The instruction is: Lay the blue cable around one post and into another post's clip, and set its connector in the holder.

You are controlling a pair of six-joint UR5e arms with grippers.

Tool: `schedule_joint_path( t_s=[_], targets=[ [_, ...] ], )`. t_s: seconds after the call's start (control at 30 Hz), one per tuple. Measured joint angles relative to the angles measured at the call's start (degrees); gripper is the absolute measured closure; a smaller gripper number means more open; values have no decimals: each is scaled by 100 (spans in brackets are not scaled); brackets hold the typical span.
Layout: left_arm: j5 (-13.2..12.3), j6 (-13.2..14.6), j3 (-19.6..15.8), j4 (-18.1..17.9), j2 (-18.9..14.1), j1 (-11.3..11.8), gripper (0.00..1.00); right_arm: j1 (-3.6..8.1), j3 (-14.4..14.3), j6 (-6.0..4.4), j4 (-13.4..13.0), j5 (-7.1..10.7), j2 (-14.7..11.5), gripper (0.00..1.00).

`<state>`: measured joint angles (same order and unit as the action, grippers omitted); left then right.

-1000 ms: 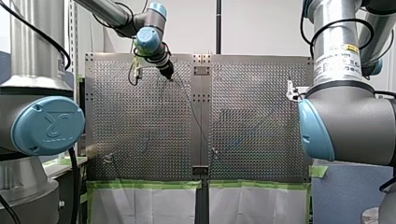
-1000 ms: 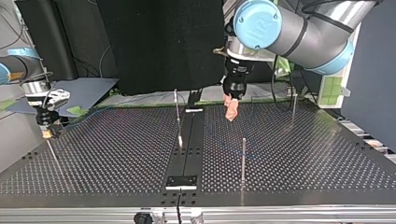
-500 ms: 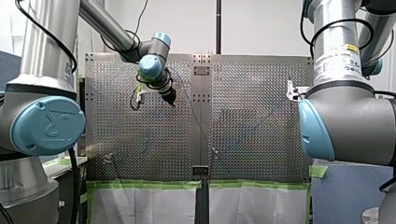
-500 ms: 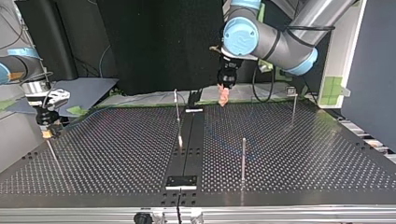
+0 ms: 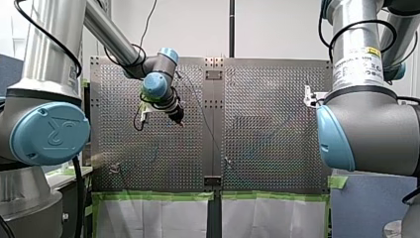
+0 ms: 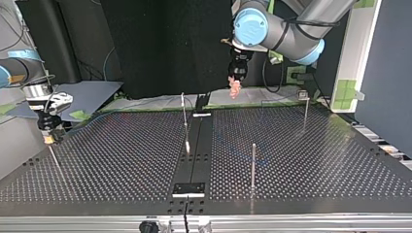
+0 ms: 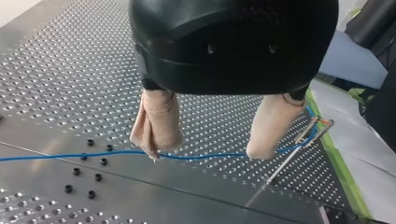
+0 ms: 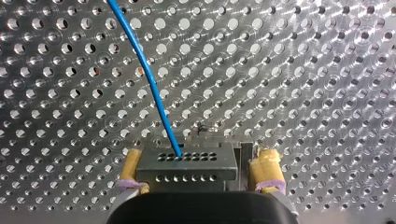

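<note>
Since a second ago your left gripper (image 6: 235, 89) has drawn back toward the arms' side of the table (image 7: 56, 70) and now hangs clear above it; your right gripper (image 8: 198, 158) has not shifted. The left jaws stand wide apart with nothing between them. The blue cable (image 7: 70, 155) hangs above the plate beneath them, running from under one beige fingertip to under the other and on to the clipped post (image 7: 289, 160) just beyond the outer finger. The right jaws, with yellow pads, look clamped on the connector (image 8: 187, 168), and the cable leaves it straight ahead of them. As the left fingers sit now, they appear lined up along the cable, so closing would likely miss it. Turn the wrist until the cable crosses the gap, then come down so one finger lands on each side. Pinch lightly enough for it to slide. Keep that outer finger off the post, and hold the right grip steady.
</note>
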<state>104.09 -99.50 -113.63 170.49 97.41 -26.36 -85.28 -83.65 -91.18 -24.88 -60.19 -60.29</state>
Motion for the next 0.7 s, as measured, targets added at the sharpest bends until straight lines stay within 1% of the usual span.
schedule_joint_path(
  t_s=[0.23, 0.4, 0.7],
  targets=[
    [13, 172, -367, -366, 0, -3, 1, 0, 0, 0, 0, 0, 0, 0],
    [25, 228, -595, -593, 4, -11, 1, 0, 0, 0, -1, 0, 0, 0],
    [36, 106, -1082, -1081, 7, 20, 1, 0, 0, 0, 0, 0, 0, 0]
  ],
)
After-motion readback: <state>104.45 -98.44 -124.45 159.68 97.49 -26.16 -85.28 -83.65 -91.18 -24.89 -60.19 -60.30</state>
